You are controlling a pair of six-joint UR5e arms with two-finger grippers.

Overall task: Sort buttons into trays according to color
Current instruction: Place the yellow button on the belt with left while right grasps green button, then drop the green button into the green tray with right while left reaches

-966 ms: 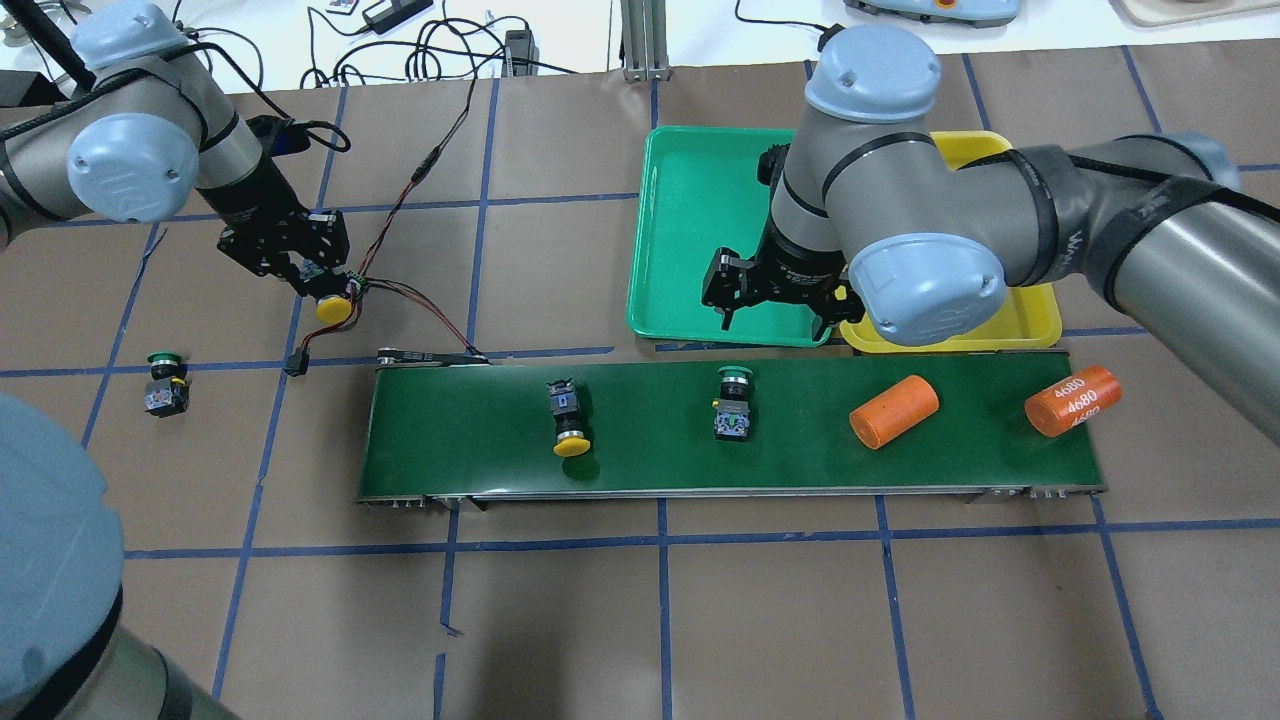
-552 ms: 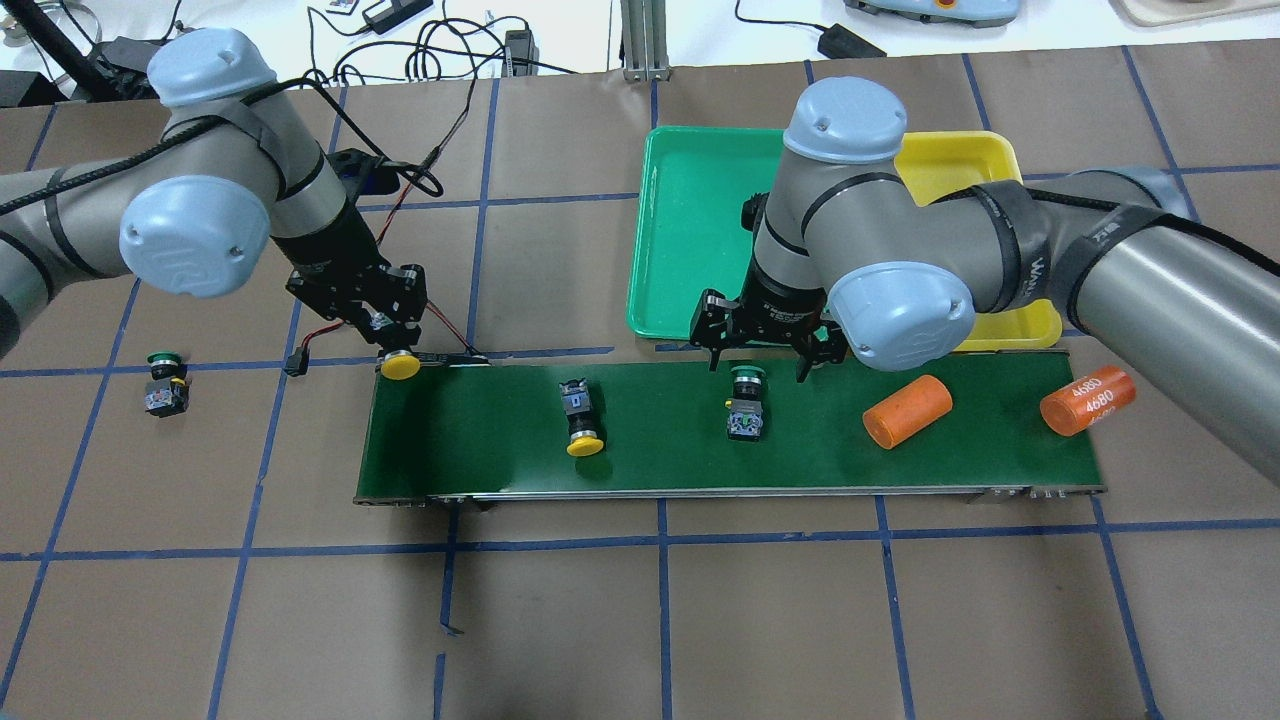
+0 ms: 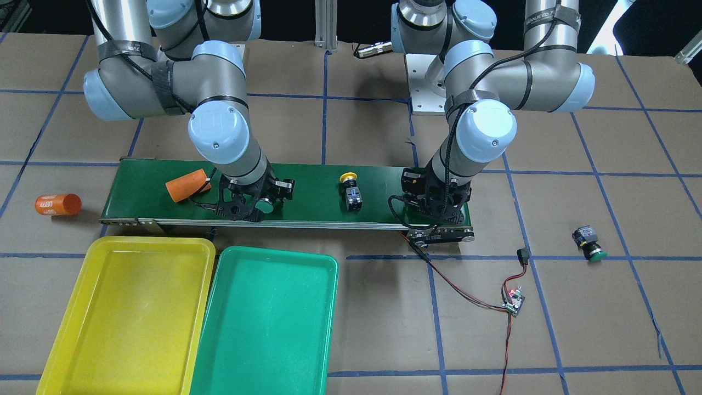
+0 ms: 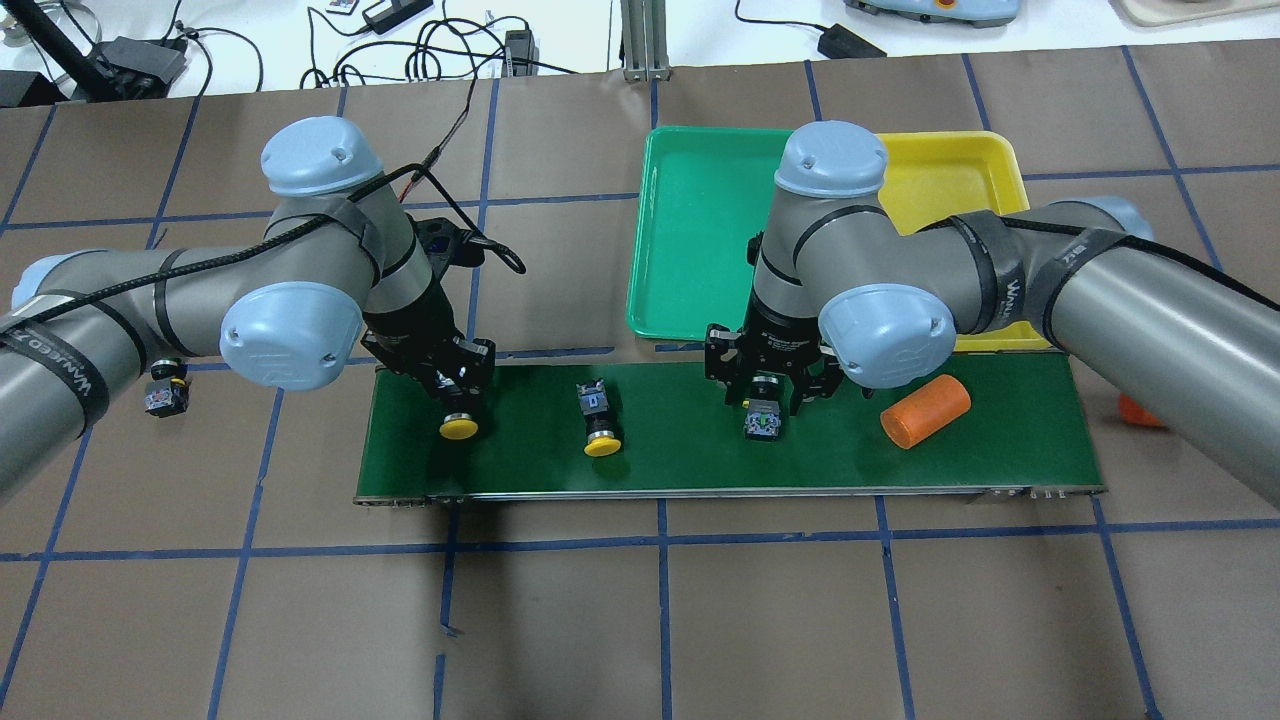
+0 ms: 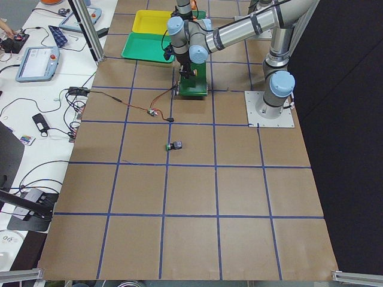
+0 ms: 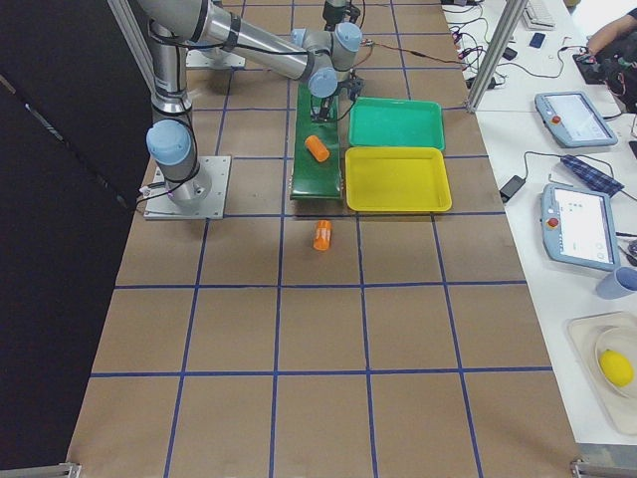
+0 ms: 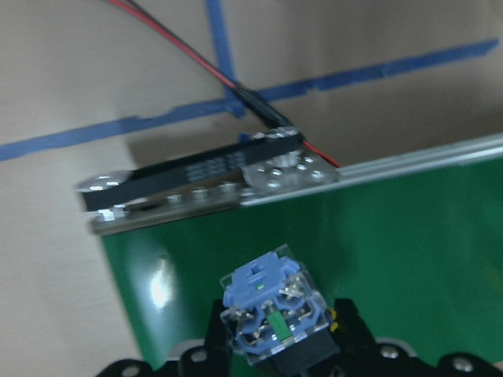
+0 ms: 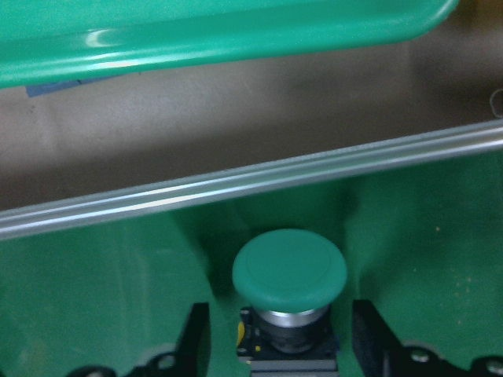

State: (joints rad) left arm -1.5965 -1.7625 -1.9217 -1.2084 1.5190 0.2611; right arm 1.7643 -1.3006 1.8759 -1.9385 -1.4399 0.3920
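My left gripper (image 4: 458, 400) is shut on a yellow-capped button (image 4: 458, 428) and holds it low over the left end of the conveyor belt (image 4: 680, 455). The button's contact block (image 7: 271, 310) shows between the fingers in the left wrist view. My right gripper (image 4: 765, 392) is open, with its fingers on either side of a green-capped button (image 8: 289, 271) lying on the belt. A second yellow button (image 4: 598, 422) lies on the belt between the grippers. A second green button (image 3: 589, 244) lies on the table off the belt's left end. The green tray (image 4: 690, 230) and the yellow tray (image 4: 950, 165) sit behind the belt.
One orange cylinder (image 4: 925, 410) lies on the belt right of my right gripper. The one marked 4680 (image 3: 57, 204) lies on the table past the belt's right end. A small circuit board (image 3: 514, 299) with red and black wires lies behind the belt's left end.
My left gripper carried the yellow button from the table onto the belt's left end. My right gripper came down around the green button. The belt's items shifted right and the 4680 cylinder left the belt.
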